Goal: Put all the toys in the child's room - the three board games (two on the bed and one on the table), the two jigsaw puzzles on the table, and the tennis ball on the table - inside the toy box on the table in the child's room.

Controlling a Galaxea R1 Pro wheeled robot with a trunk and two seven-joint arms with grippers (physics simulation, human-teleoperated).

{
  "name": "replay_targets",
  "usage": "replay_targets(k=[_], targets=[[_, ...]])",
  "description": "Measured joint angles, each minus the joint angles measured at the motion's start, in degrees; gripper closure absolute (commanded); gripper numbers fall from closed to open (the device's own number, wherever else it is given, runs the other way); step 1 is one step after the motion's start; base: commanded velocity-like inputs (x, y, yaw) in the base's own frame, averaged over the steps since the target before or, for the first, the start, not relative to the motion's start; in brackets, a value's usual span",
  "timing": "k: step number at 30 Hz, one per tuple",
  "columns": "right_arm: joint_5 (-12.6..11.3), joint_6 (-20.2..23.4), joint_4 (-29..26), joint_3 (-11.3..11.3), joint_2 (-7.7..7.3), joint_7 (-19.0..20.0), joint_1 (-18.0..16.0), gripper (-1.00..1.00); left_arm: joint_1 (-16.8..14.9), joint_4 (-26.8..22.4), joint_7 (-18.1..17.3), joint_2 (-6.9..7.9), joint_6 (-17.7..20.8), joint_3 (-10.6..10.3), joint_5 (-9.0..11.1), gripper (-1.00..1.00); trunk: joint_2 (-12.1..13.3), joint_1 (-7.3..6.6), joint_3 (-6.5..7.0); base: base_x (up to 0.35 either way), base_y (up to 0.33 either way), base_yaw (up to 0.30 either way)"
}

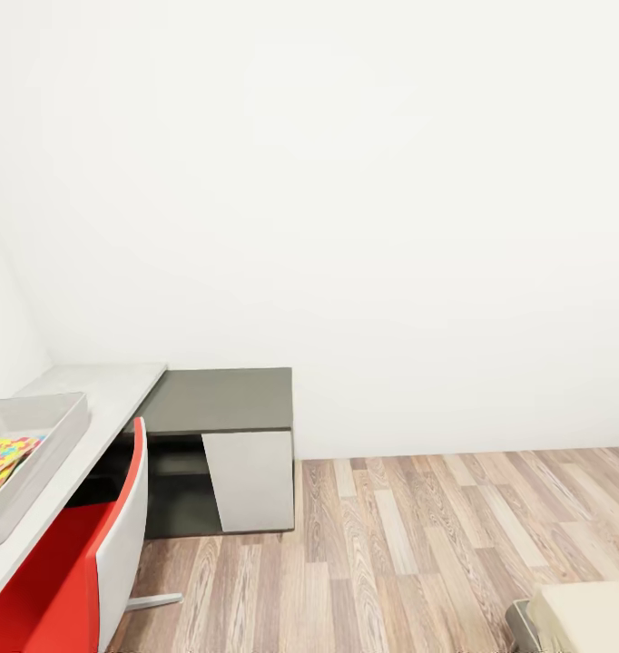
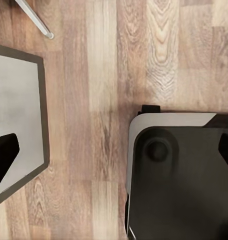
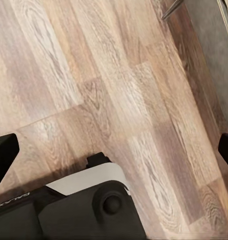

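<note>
A plain white wall [image 1: 364, 199] takes up most of the head view, above a wood-plank floor [image 1: 418, 553]. At that view's left stands the L-shaped desk [image 1: 119, 385]: a pale grey top joined to a lower dark grey section [image 1: 223, 399] with a pale slanted door panel [image 1: 250, 481]. On the pale top sits the shallow light grey toy box [image 1: 51, 444], and inside it lies a flat jigsaw puzzle [image 1: 5, 453] patterned in yellow, pink, blue and green — partly cut off by the picture's edge. A red chair [image 1: 60, 580] with a white shell is tucked against the desk. A beige mattress corner of the bed [image 1: 586, 617] shows low at the right.

The wrist views look down at the planks and the robot's dark, white-edged base [image 2: 179, 180] instead. The left claw [image 2: 119, 160] gapes wide, its black fingertips [image 2: 4, 157] at opposite edges, holding nothing — the right claw [image 3: 116, 152] likewise stands wide open and empty, above the base [image 3: 88, 205]. The left wrist view also catches a grey, dark-rimmed panel [image 2: 16, 120].
</note>
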Motion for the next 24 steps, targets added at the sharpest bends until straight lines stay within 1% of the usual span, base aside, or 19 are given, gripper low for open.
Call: replay_targets(k=[5, 9, 13, 18, 24], targets=[[0.0, 0.1, 1.2, 0.0, -0.11, 0.9, 0.0, -1.00, 0.1, 0.1, 0.0, 0.07, 0.1, 0.0, 0.1, -1.00, 0.0, 0.00, -0.46, 0.000, 0.000, 0.000], [0.0, 0.1, 1.8, 0.0, -0.16, 1.9, 0.0, -1.00, 0.3, 0.1, 0.0, 0.45, 0.1, 0.0, 0.0, -1.00, 0.0, 0.00, -0.84, 0.000, 0.000, 0.000], [-0.1, 0.0, 2.1, 0.1, -1.41, 2.6, 0.1, -1.00, 0.5, 0.1, 0.0, 0.87, 0.1, 0.0, 0.0, -1.00, 0.0, 0.00, -1.22, 0.000, 0.000, 0.000], [-0.2, 0.0, 2.2, 0.0, -2.26, 3.7, 0.1, -1.00, 0.5, 0.1, 0.0, 1.02, 0.1, 0.0, 0.0, -1.00, 0.0, 0.00, -1.69, 0.000, 0.000, 0.000], [-0.3, 0.0, 2.2, -0.1, -3.74, 7.1, 0.3, -1.00, 0.8, 0.1, 0.0, 1.06, 0.0, 0.0, 0.0, -1.00, 0.0, 0.00, -2.26, 0.000, 0.000, 0.000]])
